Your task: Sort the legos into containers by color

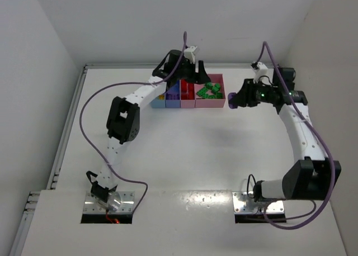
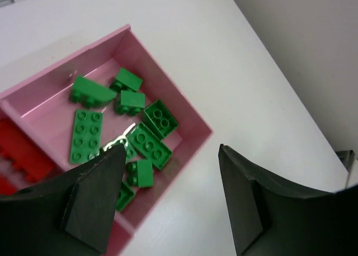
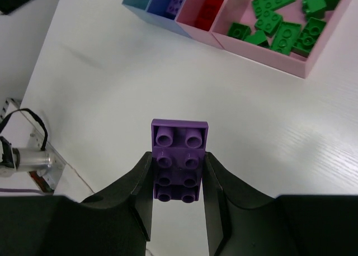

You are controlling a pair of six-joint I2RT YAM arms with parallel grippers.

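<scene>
Legos lie almost all inside the containers (image 1: 210, 104), the joined row of bins at the far side of the counter (image 1: 184, 155). Green bricks (image 2: 146, 145) fill the wide pink bin at one end. Red ones (image 3: 210, 10) sit in the narrow pink bin next to it, and purple ones (image 3: 176, 4) in the periwinkle bin beyond that. What the light blue end bin holds looks yellow.

One purple brick (image 3: 180, 134) is outside the row. The right hand (image 3: 179, 158) is clamped on its two long sides, off the wide pink end of the containers and above bare counter. The studs face the wrist camera and about half the brick juts past the fingertips.

The left hand (image 2: 170, 166) hangs over the back corner of the wide pink bin, next to the red bricks' bin, its jaws standing apart with nothing between them.

Going by the colours in the row, the purple brick likely belongs in the periwinkle bin, two bins in from the wide pink end, where the left arm now reaches over the row.

A brick like this should be light, rigid and smooth-walled, so it will not deform but could slip or twist under an off-centre pinch. The flat long sides are the sound place to hold it, not the studded top. Released from low over the bin, it may bounce a little off the hard plastic below.
</scene>
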